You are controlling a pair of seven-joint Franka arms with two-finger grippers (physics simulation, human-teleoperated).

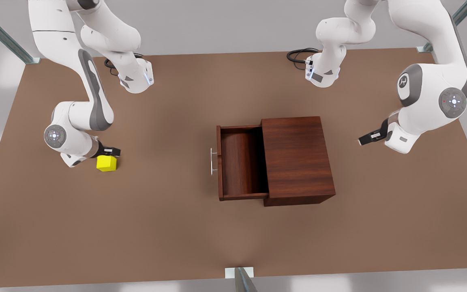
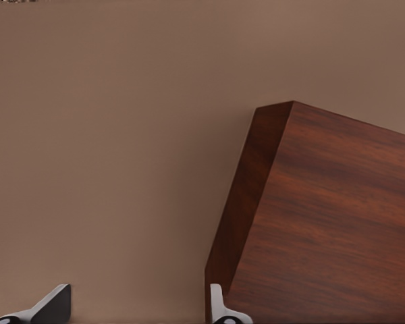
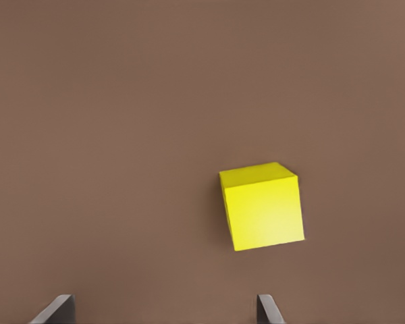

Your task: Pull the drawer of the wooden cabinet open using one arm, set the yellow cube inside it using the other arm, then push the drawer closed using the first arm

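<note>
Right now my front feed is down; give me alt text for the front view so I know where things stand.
The drawer is pulled open and empty, sticking out of the wooden cabinet toward the front view's left. The yellow cube sits on the table at far left, the right gripper open right beside it. The left gripper, open, waits right of the cabinet.

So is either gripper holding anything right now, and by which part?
Nothing is held. The right gripper is open just beside the yellow cube, which sits on the table. The left gripper is open beside the wooden cabinet, apart from it.
</note>
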